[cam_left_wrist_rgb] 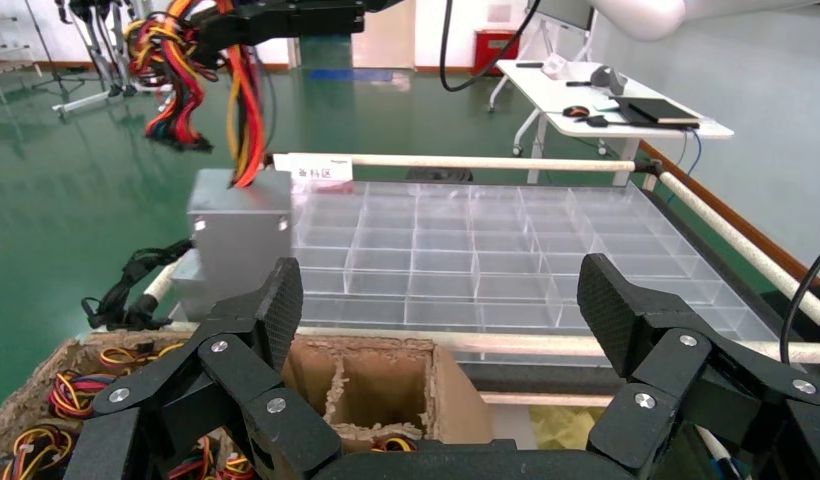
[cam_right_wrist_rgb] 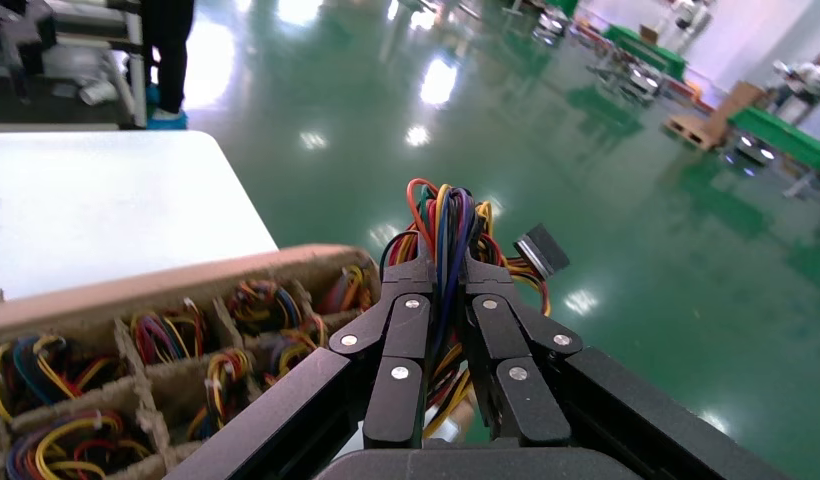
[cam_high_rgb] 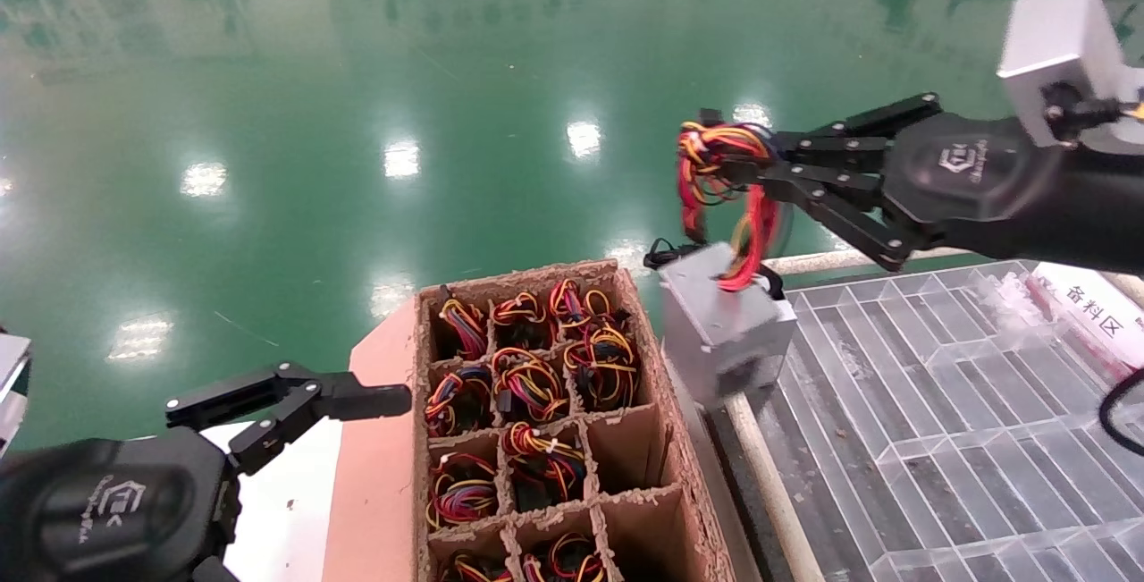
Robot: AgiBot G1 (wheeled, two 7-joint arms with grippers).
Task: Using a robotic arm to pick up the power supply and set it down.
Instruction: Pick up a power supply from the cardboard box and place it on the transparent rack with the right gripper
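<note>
The power supply [cam_high_rgb: 726, 324], a small grey metal box, hangs tilted in the air between the cardboard box and the clear tray. Its looped red, yellow and orange wires [cam_high_rgb: 715, 172] rise from its top into my right gripper [cam_high_rgb: 746, 157], which is shut on the bundle. In the right wrist view the wires [cam_right_wrist_rgb: 446, 215] pass between the closed fingers [cam_right_wrist_rgb: 411, 320] of that gripper [cam_right_wrist_rgb: 448, 272]. The left wrist view shows the power supply [cam_left_wrist_rgb: 241, 235] hanging at the tray's near corner. My left gripper [cam_high_rgb: 353, 390] is open and empty, low beside the cardboard box, its fingers [cam_left_wrist_rgb: 278, 305] spread wide.
A divided cardboard box [cam_high_rgb: 518, 278] holds several more wire bundles, with some cells empty [cam_left_wrist_rgb: 366, 385]. A clear plastic grid tray [cam_high_rgb: 938, 403] lies to the right, bordered by a pale rail [cam_high_rgb: 769, 484]. A white table [cam_right_wrist_rgb: 106, 200] lies left of the box. Green floor stretches beyond.
</note>
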